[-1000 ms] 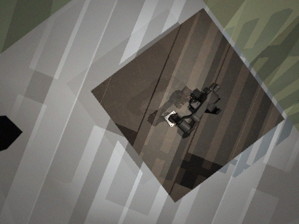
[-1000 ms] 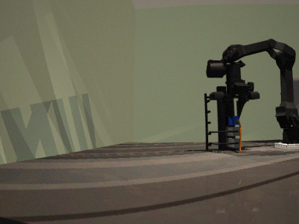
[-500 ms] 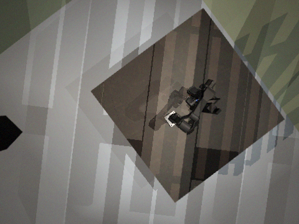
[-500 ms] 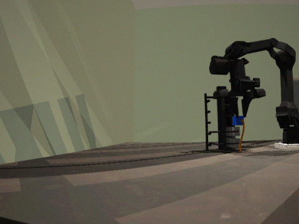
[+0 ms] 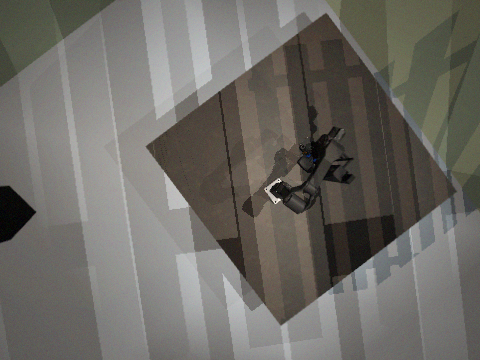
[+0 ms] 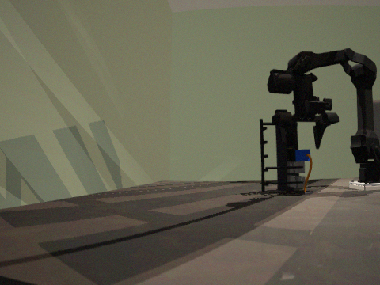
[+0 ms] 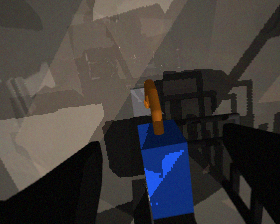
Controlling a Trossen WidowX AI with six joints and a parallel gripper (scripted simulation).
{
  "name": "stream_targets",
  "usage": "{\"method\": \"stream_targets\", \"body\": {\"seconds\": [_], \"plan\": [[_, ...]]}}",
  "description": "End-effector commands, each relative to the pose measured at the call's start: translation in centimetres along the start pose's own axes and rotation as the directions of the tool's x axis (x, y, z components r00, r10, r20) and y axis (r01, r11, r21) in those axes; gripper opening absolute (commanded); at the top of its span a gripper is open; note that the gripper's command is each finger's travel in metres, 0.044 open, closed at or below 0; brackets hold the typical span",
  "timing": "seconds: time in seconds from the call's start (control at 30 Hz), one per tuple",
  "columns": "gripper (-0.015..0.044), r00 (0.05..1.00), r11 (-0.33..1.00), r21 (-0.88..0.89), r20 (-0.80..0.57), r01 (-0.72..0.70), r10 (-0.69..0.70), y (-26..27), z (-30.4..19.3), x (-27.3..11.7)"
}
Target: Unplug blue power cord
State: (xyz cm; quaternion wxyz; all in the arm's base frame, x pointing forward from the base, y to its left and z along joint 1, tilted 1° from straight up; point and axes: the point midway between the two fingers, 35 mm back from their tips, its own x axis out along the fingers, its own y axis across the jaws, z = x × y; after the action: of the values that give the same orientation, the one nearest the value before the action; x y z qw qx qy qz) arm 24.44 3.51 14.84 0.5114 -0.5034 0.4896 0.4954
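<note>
Plug (image 7: 166, 170) sits apparently free between the spread hand (image 7: 165, 175) fingers.

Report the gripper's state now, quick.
Gripper: open, holding nothing; its fingers stand apart on either side of the blue plug, not touching it.

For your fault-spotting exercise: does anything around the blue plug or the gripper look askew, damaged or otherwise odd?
One thing stands out. The blue plug sits off to one side on the grey stack, jutting out past its edge, its orange cord hanging alongside, unbroken. The gripper is open above it, touching nothing.

Brown striped table (image 6: 222, 234) under black rack (image 6: 277, 159)
</note>
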Motion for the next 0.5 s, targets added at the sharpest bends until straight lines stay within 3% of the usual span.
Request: {"method": "stream_targets", "body": {"seconds": [0.0, 0.07, 0.23, 0.47], "plan": [[0.0394, 1.0, 1.0, -0.004, 0.004, 0.0, 0.0, 0.0, 0.5, -0.1], [0.044, 1.0, 1.0, -0.004, 0.005, 0.0, 0.0, -0.1, 1.7, -0.3], [0.044, 1.0, 1.0, -0.004, 0.01, 0.0, 0.0, 0.1, 5.8, -1.2], [0.044, 1.0, 1.0, -0.004, 0.01, 0.0, 0.0, 0.1, 6.0, -1.2]]}}
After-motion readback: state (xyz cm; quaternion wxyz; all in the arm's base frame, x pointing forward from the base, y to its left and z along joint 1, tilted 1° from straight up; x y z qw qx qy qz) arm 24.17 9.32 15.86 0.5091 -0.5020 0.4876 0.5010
